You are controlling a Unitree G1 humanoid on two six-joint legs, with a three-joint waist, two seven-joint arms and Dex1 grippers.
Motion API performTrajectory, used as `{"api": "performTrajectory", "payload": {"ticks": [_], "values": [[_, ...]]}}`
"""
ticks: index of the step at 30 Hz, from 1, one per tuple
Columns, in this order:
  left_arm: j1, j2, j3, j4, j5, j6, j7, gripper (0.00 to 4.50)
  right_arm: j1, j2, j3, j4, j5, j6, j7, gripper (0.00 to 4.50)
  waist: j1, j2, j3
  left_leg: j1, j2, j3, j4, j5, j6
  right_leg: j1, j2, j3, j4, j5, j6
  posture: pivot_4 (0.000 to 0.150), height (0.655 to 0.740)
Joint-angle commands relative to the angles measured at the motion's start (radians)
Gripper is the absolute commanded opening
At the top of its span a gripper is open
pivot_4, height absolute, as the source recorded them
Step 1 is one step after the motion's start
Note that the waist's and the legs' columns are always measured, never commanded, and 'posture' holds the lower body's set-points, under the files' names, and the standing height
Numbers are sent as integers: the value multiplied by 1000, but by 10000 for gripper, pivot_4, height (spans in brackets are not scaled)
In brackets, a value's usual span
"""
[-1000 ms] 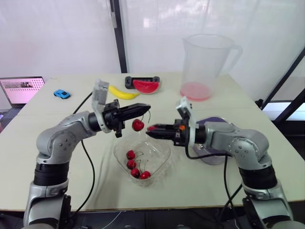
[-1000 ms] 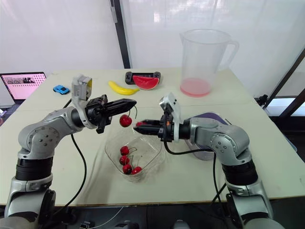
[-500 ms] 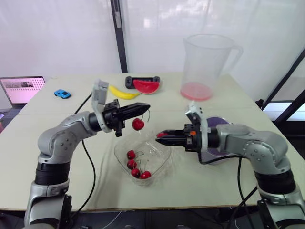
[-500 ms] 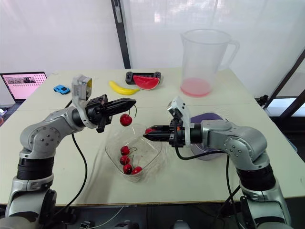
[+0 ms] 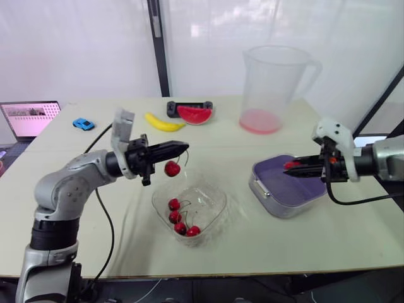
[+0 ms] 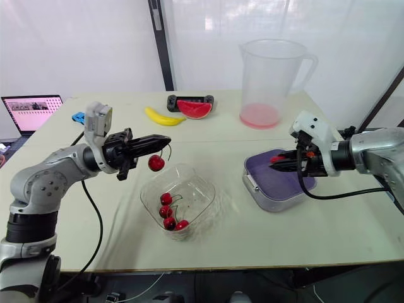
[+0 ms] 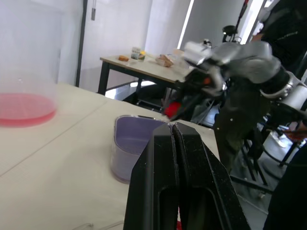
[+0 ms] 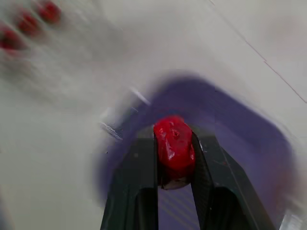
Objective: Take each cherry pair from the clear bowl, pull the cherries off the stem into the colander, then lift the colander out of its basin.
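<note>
Cherries (image 5: pixel 178 218), at least four, lie in the clear bowl (image 5: pixel 216 207) at 6 o'clock on the tabletop (image 5: pixel 353 233), so several pairs await handling. Just above the bowl's 10 o'clock rim, the left pincer (image 5: pixel 184 148) is clamped narrow on a stem (image 5: pixel 186 154), from which one hanging cherry (image 5: pixel 172 168) dangles. At 3 o'clock from the bowl, well apart, the purple colander (image 5: pixel 281 192) sits inside its basin (image 5: pixel 285 210); the right pincer (image 5: pixel 289 166) hovers over it, gripping a loose cherry (image 8: pixel 173 146) between its fingers. No fruit can be made out in the colander's visible part. Assessment: the task is at an early stage, with one pair split, its first cherry poised for release, its second yet to be pulled, and the colander not lifted. Beyond, toward 12 o'clock, stand a banana (image 5: pixel 163 122), a watermelon slice (image 5: pixel 193 114) and a jug (image 5: pixel 273 88).
</note>
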Motion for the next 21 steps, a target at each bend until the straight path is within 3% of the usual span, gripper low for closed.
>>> {"api": "performTrajectory", "payload": {"ticks": [1, 5, 10, 13, 18, 19, 21], "values": [[4, 4, 12, -48, -7, -20, 7, 0, -102, 66, 97, 145, -163, -163, 84, 6118, -3, 0, 0, 0, 0, 0, 0, 0, 0, -1, 0, 0, 0, 0, 0, 1500, 7400], [25, 11, 14, -70, -5, -20, 7, 0, -179, 157, 189, 347, -311, -325, 145, 6118, -2, 0, 0, 0, 0, 0, -1, 3, -5, -1, 0, 0, 1, 0, 0, 1500, 7400], [47, 22, 21, -89, -8, -19, 12, 0, -235, 226, 208, 490, -392, -412, 210, 6118, 6, 0, 0, -1, 0, 0, 0, 3, -6, -1, 0, 0, 0, 0, 0, 1500, 7400], [55, 24, 25, -97, -12, -19, 17, 0, -245, 247, 196, 523, -416, -432, 227, 17591, 6, 0, 0, -1, 0, -1, 0, 4, -7, -1, 0, 0, 0, 0, 0, 1500, 7400], [61, 27, 25, -93, -10, -26, 15, 0, -264, 253, 167, 535, -433, -440, 256, 42223, 3, 0, 0, -1, 0, -1, 0, 4, -7, -1, 0, 0, 0, 0, 0, 1500, 7400], [60, 28, 24, -91, -10, -28, 13, 0, -269, 248, 160, 530, -433, -436, 265, 44835, 3, 0, 0, -1, 0, -1, 0, 4, -7, -1, 0, 0, 0, 0, 0, 1500, 7400], [60, 28, 23, -87, -9, -31, 9, 0, -274, 235, 138, 508, -420, -415, 285, 44835, 3, 0, 0, -1, 0, -1, 0, 4, -7, -1, 0, 0, 0, 0, 0, 1500, 7400]]}}
